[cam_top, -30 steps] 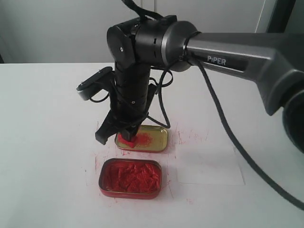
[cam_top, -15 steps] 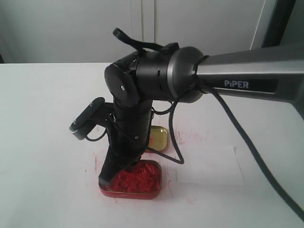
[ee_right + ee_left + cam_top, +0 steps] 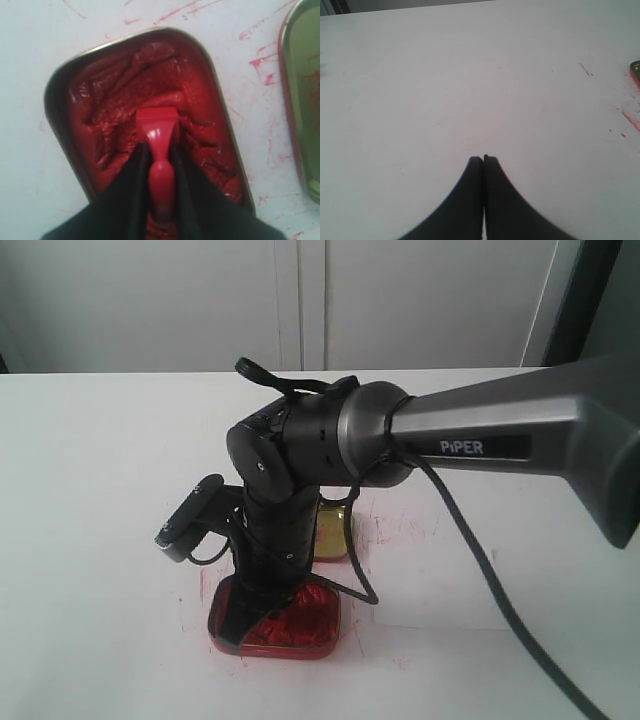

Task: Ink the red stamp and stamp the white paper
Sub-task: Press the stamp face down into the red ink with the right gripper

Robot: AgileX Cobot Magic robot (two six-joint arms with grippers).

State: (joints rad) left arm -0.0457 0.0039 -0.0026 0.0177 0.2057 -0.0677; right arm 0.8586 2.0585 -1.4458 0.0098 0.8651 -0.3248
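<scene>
My right gripper [image 3: 159,150] is shut on the knob handle of the red stamp [image 3: 157,127]. The stamp's square base is pressed down into the red ink of the open tin [image 3: 100,100]. In the exterior view the right arm's wrist covers the left and back part of the tin [image 3: 300,630], and the stamp is hidden behind it. The white paper [image 3: 440,585] lies flat to the right of the tin, partly behind the arm's cable. My left gripper [image 3: 483,159] is shut on nothing and hangs over bare white table.
The gold lid [image 3: 332,535] with a red smudge lies just behind the tin, mostly hidden by the arm; its edge [image 3: 305,100] also shows in the right wrist view. Red ink smears mark the table [image 3: 400,525] around tin and lid.
The right gripper carried the stamp from the gold lid forward to the tin, then lowered it into the ink. The left gripper shows no earlier frame.
</scene>
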